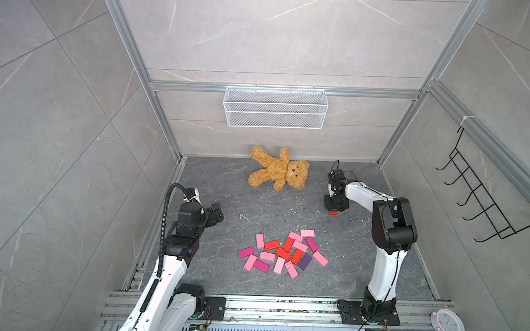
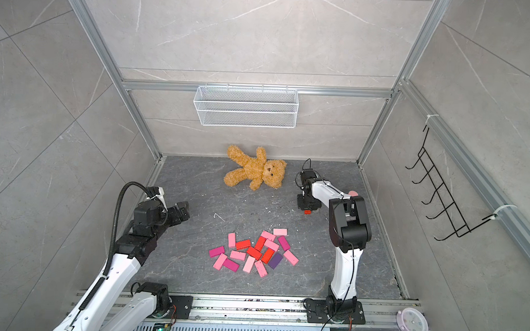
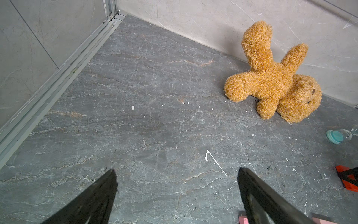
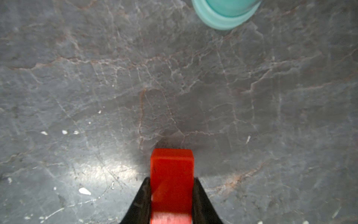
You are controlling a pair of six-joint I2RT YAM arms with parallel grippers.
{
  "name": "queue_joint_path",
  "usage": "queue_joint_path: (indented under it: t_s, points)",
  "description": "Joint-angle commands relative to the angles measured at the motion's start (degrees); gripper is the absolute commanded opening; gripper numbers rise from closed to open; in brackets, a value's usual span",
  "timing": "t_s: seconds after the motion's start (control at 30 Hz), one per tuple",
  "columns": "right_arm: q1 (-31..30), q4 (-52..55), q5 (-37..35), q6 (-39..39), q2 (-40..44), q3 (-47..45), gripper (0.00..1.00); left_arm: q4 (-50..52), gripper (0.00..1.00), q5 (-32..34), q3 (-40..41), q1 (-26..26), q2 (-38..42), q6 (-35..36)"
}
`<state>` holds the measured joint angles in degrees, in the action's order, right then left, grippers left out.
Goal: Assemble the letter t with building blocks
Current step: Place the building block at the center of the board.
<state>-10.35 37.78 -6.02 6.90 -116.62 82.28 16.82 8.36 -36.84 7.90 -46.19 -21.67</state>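
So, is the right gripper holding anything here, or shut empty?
Shut on a red block. The right wrist view shows the right gripper with its black jaws pressed against both sides of the block.

Bright, even light, soft shadows; wide-angle bending at edges; the red block [image 4: 172,174] seems blurred, beside floor [image 4: 100,171] glare.

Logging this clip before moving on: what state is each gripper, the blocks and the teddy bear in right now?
left gripper: open, holding nothing.
right gripper: shut on the red block.
red block: clamped between the jaws; touching the table or not, cannot tell.
building blocks: loose jumble lying flat on the table; no letter begun.
teddy bear: lying sprawled near the back wall.
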Motion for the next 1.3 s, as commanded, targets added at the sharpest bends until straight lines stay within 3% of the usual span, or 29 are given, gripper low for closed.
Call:
queue_joint_path:
  t_s: [0.0, 0.3, 0.53, 0.7, 0.9, 1.03, 1.27]
  points:
    - [0.3, 1.9, 0.7, 1.9, -1.5, 1.7, 0.25, 0.0, 0.99, -0.7, 0.1, 0.1, 0.5, -0.2]
    - [0.6, 2.6, 1.3, 3.9, -2.4, 2.0, 0.28, 0.1, 0.99, -0.7, 0.2, 0.1, 0.7, -0.2]
    - [0.7, 2.6, 1.8, 4.3, -2.4, 1.6, 0.35, 0.2, 0.99, -0.6, 0.1, 0.1, 0.8, -0.2]
    - [0.7, 2.9, 1.9, 4.3, -2.1, 1.7, 0.44, 0.4, 0.99, -0.6, 0.2, 0.1, 1.1, -0.2]
    - [0.6, 3.9, 3.0, 3.4, 0.6, 2.2, 0.63, 0.4, 0.99, -0.7, 0.2, 0.1, 1.1, -0.3]
    - [0.3, 3.6, 5.8, -2.5, 5.2, 0.7, 0.74, 0.2, 0.99, -0.6, 0.4, 0.1, 1.1, -0.3]
    - [-5.7, -3.3, 9.1, -21.2, 17.4, -9.5, 0.76, -0.3, 0.99, -0.7, 0.8, 0.1, 1.1, -0.3]
